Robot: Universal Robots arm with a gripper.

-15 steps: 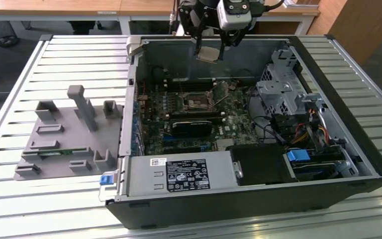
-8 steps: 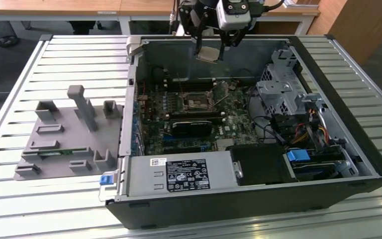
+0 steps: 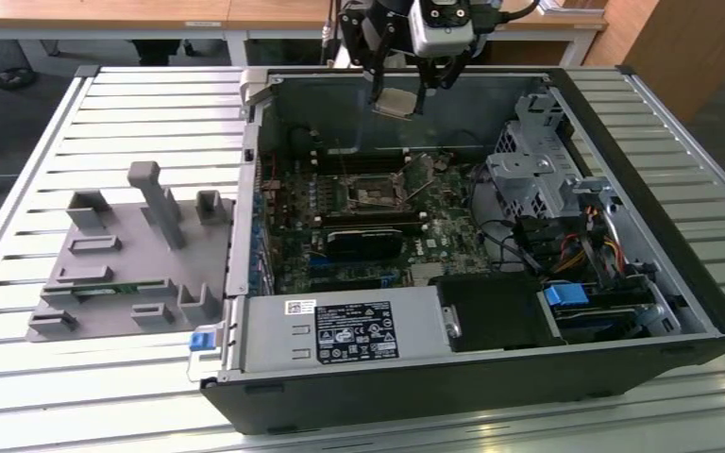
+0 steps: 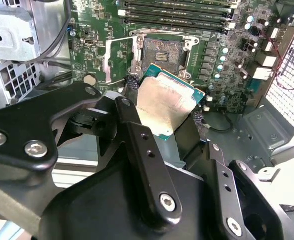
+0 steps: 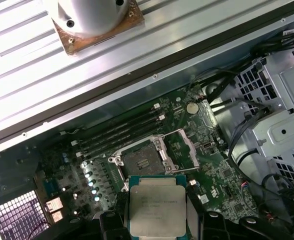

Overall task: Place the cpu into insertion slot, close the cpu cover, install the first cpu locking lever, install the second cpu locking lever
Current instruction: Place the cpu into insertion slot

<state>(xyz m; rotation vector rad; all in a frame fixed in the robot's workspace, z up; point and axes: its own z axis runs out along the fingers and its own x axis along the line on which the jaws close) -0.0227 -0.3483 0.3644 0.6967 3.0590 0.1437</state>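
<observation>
Ext. view: gripper [image 3: 396, 92] hangs over the open PC case [image 3: 463, 387] near its far wall, clamped on the cpu [image 3: 396, 104]. Chip is tilted, well above the board. The insertion slot [image 3: 373, 195] sits lower, apart from it.

2nd wrist view: the fingers [image 4: 132, 85] pinch opposite edges of the cpu [image 4: 169, 102], metal face showing. Slot [image 4: 160, 54] looks bare. The cpu cover [image 4: 118, 59] seems flipped open beside it.

1st wrist view: cpu [image 5: 157, 205] sits short of the slot [image 5: 142, 162], not touching.

Judgement: step 1 (placing) in hand, nothing seated. Seating calls for chip level & squared w/ socket rim.
</observation>
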